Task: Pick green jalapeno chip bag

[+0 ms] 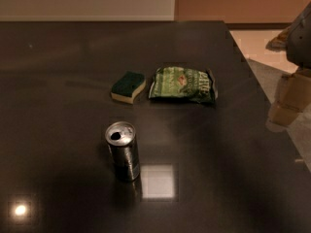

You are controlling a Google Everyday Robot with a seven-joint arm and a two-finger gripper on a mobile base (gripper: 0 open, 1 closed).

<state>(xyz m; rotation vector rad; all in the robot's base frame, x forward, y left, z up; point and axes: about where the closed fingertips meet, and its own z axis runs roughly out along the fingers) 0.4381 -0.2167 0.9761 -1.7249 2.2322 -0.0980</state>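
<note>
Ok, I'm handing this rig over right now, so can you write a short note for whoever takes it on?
Gripper: at the right edge of the view, past the table's side, well apart from the bag.
Green jalapeno chip bag: lying flat on the dark table, sponge close beside it, upright can nearer the camera.
Done: nothing yet; bag untouched.
Left: reach over, grasp the bag, lift it.

A sponge point(128, 86), dark green on top and yellow below, lies flat on the dark glossy surface point(58, 81). Well apart from it, nearer the camera, an opened silver can point(123, 150) stands upright.
</note>
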